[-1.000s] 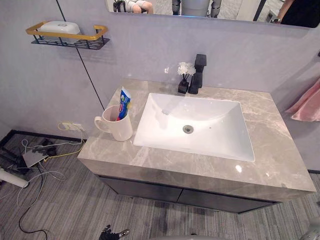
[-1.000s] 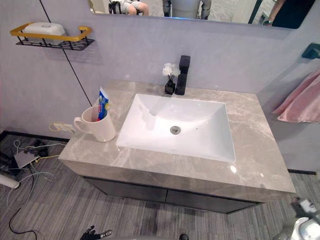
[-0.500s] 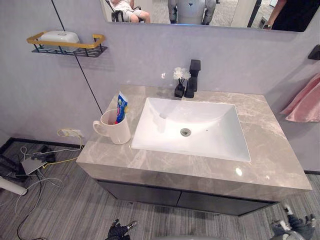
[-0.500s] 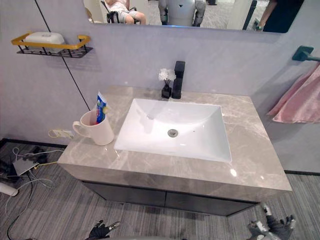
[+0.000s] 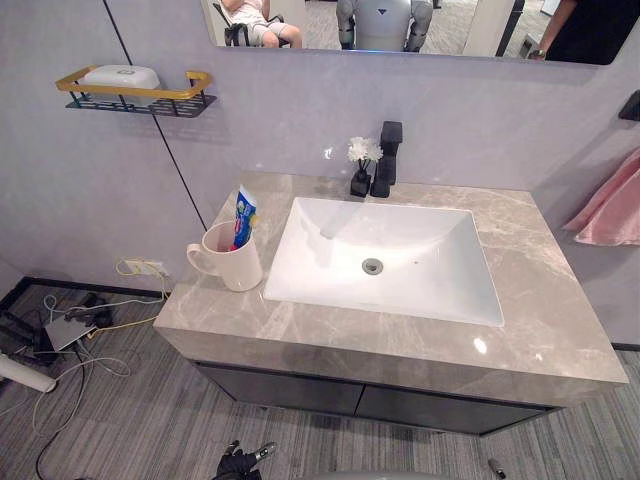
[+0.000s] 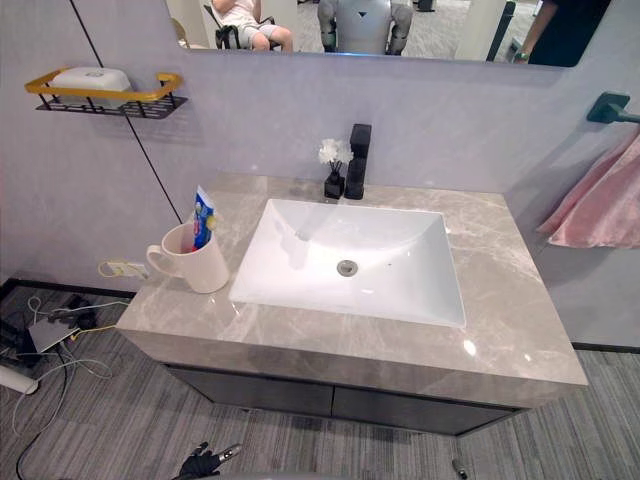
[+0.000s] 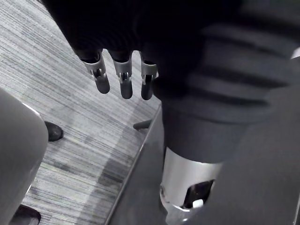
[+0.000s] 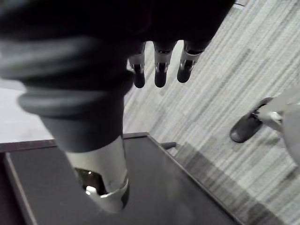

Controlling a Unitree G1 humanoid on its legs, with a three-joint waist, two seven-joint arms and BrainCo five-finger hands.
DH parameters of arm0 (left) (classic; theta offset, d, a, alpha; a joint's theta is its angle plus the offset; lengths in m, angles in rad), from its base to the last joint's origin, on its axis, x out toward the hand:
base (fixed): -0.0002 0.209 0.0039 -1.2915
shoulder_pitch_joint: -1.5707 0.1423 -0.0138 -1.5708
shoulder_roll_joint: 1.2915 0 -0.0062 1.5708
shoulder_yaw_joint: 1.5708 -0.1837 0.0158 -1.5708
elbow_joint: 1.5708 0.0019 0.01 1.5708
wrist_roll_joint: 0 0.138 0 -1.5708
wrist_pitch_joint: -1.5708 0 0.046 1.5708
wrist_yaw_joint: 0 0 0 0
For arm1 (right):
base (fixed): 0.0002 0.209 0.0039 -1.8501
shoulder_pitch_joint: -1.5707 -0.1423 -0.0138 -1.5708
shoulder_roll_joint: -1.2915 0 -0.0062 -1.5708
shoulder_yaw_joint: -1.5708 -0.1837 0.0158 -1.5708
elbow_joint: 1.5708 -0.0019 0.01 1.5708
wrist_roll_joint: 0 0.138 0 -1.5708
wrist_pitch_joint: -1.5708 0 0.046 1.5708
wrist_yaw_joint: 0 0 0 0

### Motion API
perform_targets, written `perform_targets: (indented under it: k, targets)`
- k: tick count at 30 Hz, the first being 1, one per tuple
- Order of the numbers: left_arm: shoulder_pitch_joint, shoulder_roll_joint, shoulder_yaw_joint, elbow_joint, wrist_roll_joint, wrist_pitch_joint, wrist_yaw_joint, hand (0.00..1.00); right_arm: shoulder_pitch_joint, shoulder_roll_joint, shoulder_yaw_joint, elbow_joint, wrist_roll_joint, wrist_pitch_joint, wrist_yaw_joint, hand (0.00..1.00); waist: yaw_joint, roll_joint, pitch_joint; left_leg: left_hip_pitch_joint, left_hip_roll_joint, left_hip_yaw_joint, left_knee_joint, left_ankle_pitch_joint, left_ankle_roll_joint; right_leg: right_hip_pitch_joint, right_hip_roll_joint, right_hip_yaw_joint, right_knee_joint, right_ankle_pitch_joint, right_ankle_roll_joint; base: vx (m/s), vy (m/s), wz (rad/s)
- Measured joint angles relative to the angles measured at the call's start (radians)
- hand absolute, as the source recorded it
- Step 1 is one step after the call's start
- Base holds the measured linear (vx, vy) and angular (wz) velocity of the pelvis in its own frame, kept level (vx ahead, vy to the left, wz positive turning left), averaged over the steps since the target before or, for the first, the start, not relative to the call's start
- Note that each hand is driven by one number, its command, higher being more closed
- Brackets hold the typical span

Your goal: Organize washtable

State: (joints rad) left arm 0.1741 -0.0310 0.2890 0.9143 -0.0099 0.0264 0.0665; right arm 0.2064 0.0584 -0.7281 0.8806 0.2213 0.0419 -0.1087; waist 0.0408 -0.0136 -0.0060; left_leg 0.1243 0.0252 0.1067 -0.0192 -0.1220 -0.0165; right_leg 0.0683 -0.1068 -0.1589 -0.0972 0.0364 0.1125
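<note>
Since the earlier frames the whole head view has shifted, so the camera has been moved rather than the things; the right hand, seen half a second ago at the lower right edge, has dropped almost out of the head views, only a fingertip still showing at the bottom edge, right of centre, while the left hand [image 5: 238, 462] is seen at the bottom edge, left of centre, above the floor.

On the desk [image 5: 540, 300] nothing has been displaced. The white mug [image 5: 232, 260] stands at the left of the frame, just beside the sink [image 5: 420, 260], with the toothpaste tube [image 5: 245, 215] upright inside it. The small black vase of white flowers [image 5: 361, 165] stands touching the black faucet [image 5: 386, 158] at the upper centre. A white soap box [image 5: 120, 76] lies in the wall rack [image 5: 135, 95] at the upper left, and a pink towel [image 5: 605, 210] hangs at the right edge.

In the wrist views the left hand [image 7: 122, 77] and the right hand [image 8: 159, 70] hang with fingers straight and apart, nothing held, over the floor.

The desk is judged tidy as it lies; whether that was brought about by the task cannot be told.
</note>
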Motion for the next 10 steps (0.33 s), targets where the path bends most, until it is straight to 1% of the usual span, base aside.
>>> perform_targets:
  k: [3,7,10]
  targets:
    - [0.000,0.007,-0.016,0.002,0.000,-0.006,0.000,0.00,-0.023,-0.016,0.015,0.060,-0.028,0.007,0.018,0.00,0.001,0.000,0.002,-0.005,-0.008,-0.024,-0.001,0.001,0.002,0.001,-0.003,-0.020,0.000,-0.005,0.007,-0.01,-0.023,0.20]
    - [-0.006,0.026,-0.026,0.018,0.002,-0.013,-0.001,0.00,-0.070,-0.027,0.089,0.092,-0.046,0.006,0.024,0.00,0.001,-0.004,0.021,-0.005,-0.011,-0.035,0.000,0.002,0.003,0.013,-0.004,-0.031,-0.001,-0.005,0.007,0.00,-0.021,0.07]
    - [-0.023,0.039,-0.057,0.026,0.003,-0.013,0.001,0.00,-0.101,-0.029,0.141,0.123,-0.064,0.006,0.024,0.00,0.002,0.000,0.038,-0.007,-0.015,-0.048,0.000,0.003,0.004,0.015,-0.005,-0.039,-0.001,-0.006,0.008,-0.02,-0.025,0.09]
